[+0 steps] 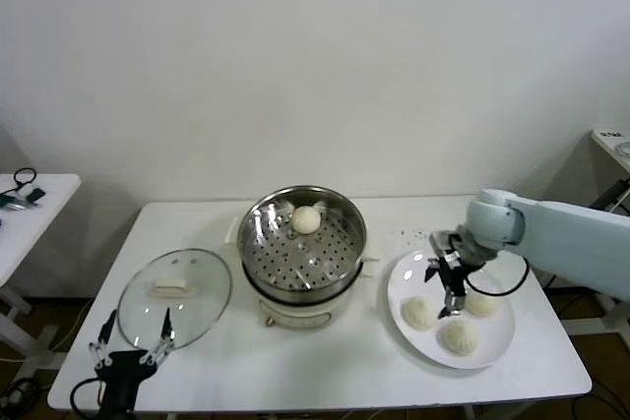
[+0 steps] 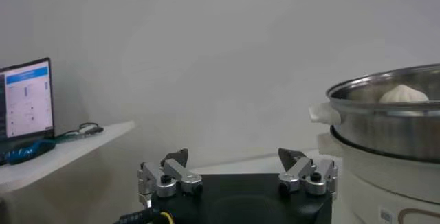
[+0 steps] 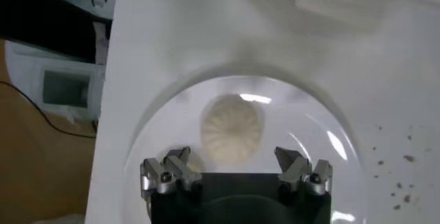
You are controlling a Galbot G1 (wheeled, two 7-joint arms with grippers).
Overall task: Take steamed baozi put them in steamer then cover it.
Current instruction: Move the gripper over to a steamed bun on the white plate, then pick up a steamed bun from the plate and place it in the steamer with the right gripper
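The steamer (image 1: 302, 243) stands mid-table with one baozi (image 1: 306, 219) at the back of its perforated basket. Three baozi (image 1: 419, 314) (image 1: 459, 336) (image 1: 482, 304) lie on a white plate (image 1: 497, 339) to its right. My right gripper (image 1: 448, 287) hovers open over the plate, between the buns. In the right wrist view a baozi (image 3: 232, 128) lies just ahead of the open gripper (image 3: 234, 160). The cover (image 1: 197, 287) lies flat on the table left of the steamer. My left gripper (image 1: 131, 336) is open and empty by the cover's front edge, and also shows in the left wrist view (image 2: 234, 158).
A side table (image 1: 25, 199) with cables stands at the far left, and a laptop (image 2: 26, 98) shows on it in the left wrist view. Another table corner (image 1: 612, 140) is at the far right. The table's front edge runs close below the plate and cover.
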